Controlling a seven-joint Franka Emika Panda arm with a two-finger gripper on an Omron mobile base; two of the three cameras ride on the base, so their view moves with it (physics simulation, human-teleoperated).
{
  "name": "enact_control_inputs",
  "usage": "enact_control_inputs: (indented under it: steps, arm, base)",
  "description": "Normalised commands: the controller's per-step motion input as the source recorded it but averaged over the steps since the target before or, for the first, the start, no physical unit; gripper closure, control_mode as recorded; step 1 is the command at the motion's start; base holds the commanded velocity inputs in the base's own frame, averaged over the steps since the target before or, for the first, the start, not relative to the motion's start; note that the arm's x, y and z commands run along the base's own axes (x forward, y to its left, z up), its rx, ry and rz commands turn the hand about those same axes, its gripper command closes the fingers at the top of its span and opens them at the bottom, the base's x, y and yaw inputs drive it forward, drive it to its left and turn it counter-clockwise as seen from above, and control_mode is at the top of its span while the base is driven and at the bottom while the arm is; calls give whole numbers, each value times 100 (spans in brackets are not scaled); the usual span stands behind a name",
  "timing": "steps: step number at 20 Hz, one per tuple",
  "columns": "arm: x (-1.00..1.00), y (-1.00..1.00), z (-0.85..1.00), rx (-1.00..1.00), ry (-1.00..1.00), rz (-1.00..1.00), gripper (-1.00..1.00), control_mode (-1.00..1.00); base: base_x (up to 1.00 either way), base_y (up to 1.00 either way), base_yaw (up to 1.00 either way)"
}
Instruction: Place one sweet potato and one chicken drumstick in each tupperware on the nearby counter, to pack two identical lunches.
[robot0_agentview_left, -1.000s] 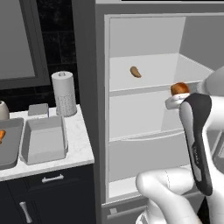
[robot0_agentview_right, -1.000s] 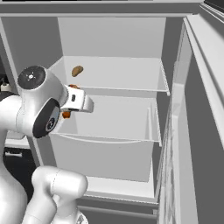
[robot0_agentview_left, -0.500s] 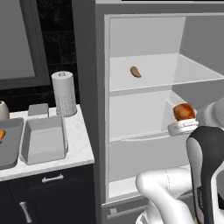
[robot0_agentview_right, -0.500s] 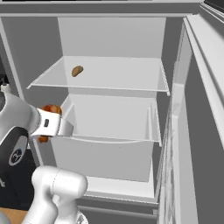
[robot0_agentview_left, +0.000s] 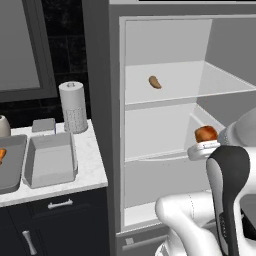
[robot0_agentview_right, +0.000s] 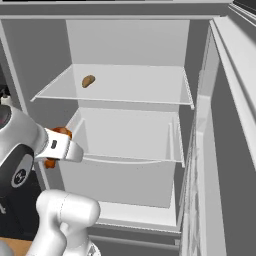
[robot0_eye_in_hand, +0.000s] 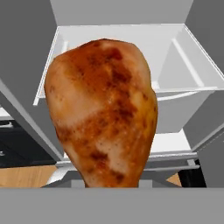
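Open fridge shelves stand ahead while the gripper, clamped on a chicken drumstick, hangs well apart from the empty tupperware on the counter; a fast swing could loosen the rounded meat.

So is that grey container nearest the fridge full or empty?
Empty. In the left base view the tupperware on the counter shows only bare grey floor; the chicken drumstick is at the gripper.

base views flank open fridge; hand view close on drumstick
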Motion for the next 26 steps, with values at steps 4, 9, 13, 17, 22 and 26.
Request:
enact_control_inputs:
  steps: [4, 9, 13, 17, 22, 26]
  arm:
    - [0, 0, 0, 0, 0, 0, 100, -100]
    - [-37, 5, -2, 0, 0, 0, 100, -100]
    - [-19, 7, -3, 0, -2, 0, 100, 100]
    - [0, 0, 0, 0, 0, 0, 100, 100]
    - [0, 0, 0, 0, 0, 0, 100, 100]
    - [0, 0, 0, 0, 0, 0, 100, 100]
  base:
    - [0, 0, 0]
    - [0, 0, 0]
    - [-55, 64, 0]
    - [-55, 100, 0]
    - [-22, 100, 0]
    - [0, 97, -4]
